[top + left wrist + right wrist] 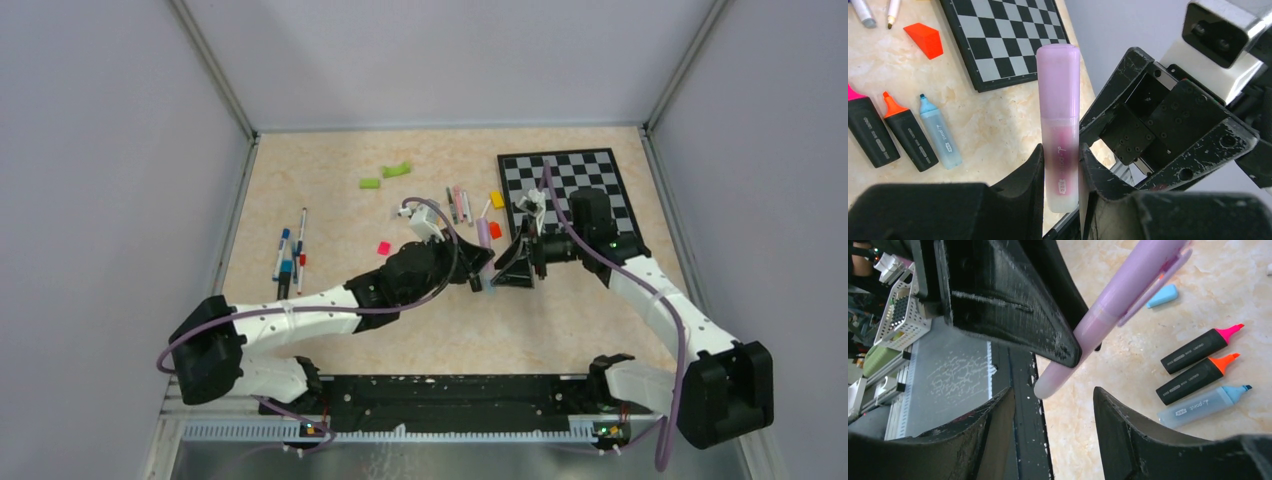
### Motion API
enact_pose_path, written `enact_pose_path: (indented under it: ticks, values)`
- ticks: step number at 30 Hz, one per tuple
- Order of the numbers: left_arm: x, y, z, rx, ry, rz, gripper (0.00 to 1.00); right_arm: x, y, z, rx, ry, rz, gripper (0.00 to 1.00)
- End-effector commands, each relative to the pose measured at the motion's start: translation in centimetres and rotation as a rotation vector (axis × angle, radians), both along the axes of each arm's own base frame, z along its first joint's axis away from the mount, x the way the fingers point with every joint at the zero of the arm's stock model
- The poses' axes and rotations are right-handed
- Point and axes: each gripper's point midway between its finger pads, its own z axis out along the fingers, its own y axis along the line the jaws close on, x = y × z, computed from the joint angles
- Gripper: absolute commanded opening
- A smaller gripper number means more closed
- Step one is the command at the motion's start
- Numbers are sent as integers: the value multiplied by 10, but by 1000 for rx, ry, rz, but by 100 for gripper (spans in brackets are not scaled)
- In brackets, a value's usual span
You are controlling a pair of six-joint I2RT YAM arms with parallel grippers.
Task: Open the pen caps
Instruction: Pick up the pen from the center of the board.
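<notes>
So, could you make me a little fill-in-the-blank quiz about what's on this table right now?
The left tool grips a capped highlighter coloured ___.
The right tool next to it is ___.
The middle highlighter, between the pink-tipped highlighter and blue highlighter, has an ___ tip.
The checkered board is a ___.
Missing words: purple; open; orange; chessboard.

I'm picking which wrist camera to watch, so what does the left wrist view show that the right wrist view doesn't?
Only the left wrist view shows the chessboard. Only the right wrist view shows a blue cap and a white basket. Both show the purple highlighter, capped and held in the left fingers, and three uncapped highlighters.
</notes>
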Motion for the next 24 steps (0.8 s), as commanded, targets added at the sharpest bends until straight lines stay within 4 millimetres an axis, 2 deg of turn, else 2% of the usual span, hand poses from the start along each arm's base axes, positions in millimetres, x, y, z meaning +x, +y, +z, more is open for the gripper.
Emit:
enact_pose_path:
  ticks: [1,5,12,24]
  values:
    - [9,-5,0,30,61,101,0,12,5,15,-15,-19,-31,58]
    - [10,-14,-9,76,125,135,0,18,6,12,-34,-7,-62,58]
    - [12,-21,-11,91,168,193,0,26,7,2,-63,25,-101,50]
    - [10,-29,1,46,128,204,0,25,11,-12,-28,142,-137,35]
